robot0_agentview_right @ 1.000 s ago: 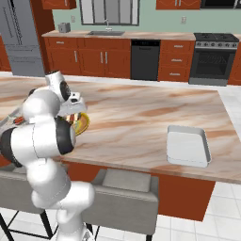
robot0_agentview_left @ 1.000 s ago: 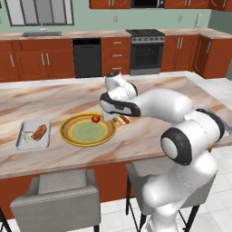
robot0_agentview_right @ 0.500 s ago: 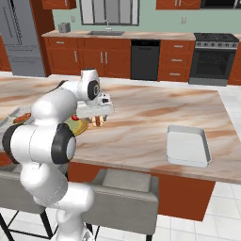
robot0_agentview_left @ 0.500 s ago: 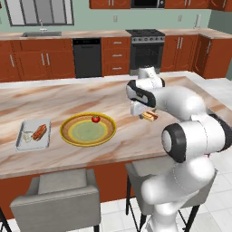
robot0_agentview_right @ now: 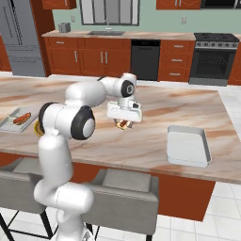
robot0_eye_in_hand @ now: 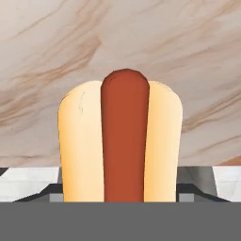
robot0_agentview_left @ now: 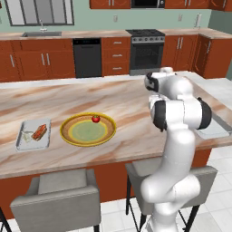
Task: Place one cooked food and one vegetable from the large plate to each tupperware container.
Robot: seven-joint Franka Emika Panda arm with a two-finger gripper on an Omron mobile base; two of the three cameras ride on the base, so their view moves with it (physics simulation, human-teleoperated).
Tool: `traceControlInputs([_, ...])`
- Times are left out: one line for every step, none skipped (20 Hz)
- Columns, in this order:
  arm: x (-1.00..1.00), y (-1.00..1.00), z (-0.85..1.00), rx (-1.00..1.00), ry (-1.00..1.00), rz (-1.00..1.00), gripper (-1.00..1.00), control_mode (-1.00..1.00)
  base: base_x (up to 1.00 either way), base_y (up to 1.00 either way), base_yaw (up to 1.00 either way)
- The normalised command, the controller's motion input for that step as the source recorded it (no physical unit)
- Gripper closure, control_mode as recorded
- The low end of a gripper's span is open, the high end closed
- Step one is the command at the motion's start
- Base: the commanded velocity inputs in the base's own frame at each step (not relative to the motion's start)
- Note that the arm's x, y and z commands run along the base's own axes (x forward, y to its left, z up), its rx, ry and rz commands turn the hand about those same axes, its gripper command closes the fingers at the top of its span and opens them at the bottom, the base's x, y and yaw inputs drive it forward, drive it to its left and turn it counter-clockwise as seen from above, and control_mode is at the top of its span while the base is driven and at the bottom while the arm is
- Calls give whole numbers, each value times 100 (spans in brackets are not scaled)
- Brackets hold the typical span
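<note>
My gripper (robot0_agentview_right: 123,122) is shut on a hot dog (robot0_agentview_right: 123,125), a red sausage in a pale bun (robot0_eye_in_hand: 120,141), and holds it a little above the marble counter, left of the empty tupperware container (robot0_agentview_right: 187,145). That same container (robot0_agentview_left: 213,130) peeks out behind my arm in the left base view. The large plate (robot0_agentview_left: 88,130) with its yellow rim carries one red tomato (robot0_agentview_left: 95,118). The other tupperware container (robot0_agentview_left: 33,135) lies left of the plate and holds a second hot dog (robot0_agentview_left: 40,132) and a pale piece of food (robot0_agentview_left: 28,136).
The marble island counter (robot0_agentview_right: 155,106) runs wide under the arm. Two grey stools (robot0_agentview_left: 56,195) (robot0_agentview_left: 176,174) stand at its near edge. Red cabinets, a dishwasher and an oven line the far wall.
The arm has swung right from the plate across the counter, carrying the hot dog toward the empty container. The plate, tomato and left container stayed put.
</note>
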Motion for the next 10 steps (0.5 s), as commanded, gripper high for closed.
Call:
traceControlInputs([0,-100,-6,0,10,-41,100,-100,0,0,0])
traceControlInputs([0,-100,-9,0,5,-42,100,-100,0,0,0])
traceControlInputs([1,-100,-10,-2,3,-41,100,-100,0,0,0])
traceControlInputs([1,-100,-12,-4,1,-41,100,-100,0,0,0])
traceControlInputs([1,-100,-8,-6,0,-39,100,-100,0,0,0])
traceControlInputs([4,-100,0,-7,0,-38,100,-100,0,0,0])
traceControlInputs([16,-94,0,-12,0,-34,100,-100,0,0,0])
traceControlInputs([15,-86,0,-15,0,-31,100,-100,0,0,0])
traceControlInputs([17,-76,0,-21,0,-27,100,-100,0,0,0])
traceControlInputs([26,-69,0,-26,0,-24,100,-100,0,0,0])
